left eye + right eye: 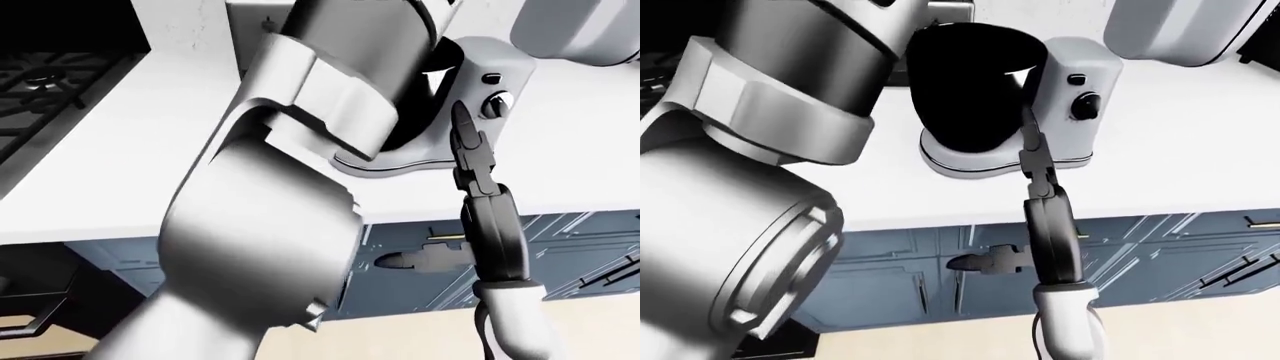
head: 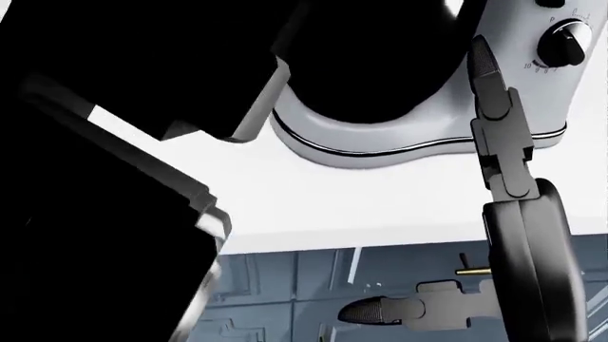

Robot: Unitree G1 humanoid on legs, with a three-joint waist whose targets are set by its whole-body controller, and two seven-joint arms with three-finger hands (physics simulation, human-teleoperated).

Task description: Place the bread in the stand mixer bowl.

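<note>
The left arm (image 1: 760, 150) is the biggest thing in all three views, a grey and black limb rising from the lower left past the top edge, so its hand is out of sight. The white counter (image 1: 1200, 150) spreads behind the right hand (image 1: 1035, 225). The mixer (image 1: 1065, 97) stands on the counter just above that hand, its black bowl (image 1: 965, 82) up and to the hand's left, its round knob (image 2: 562, 41) just right of the raised fingertip (image 2: 482, 60). The right hand is spread wide and holds nothing: one finger points up over the mixer's base, another (image 2: 380, 311) sticks out left before the blue cabinets (image 1: 1180, 240). The bread cannot be seen in any view.
</note>
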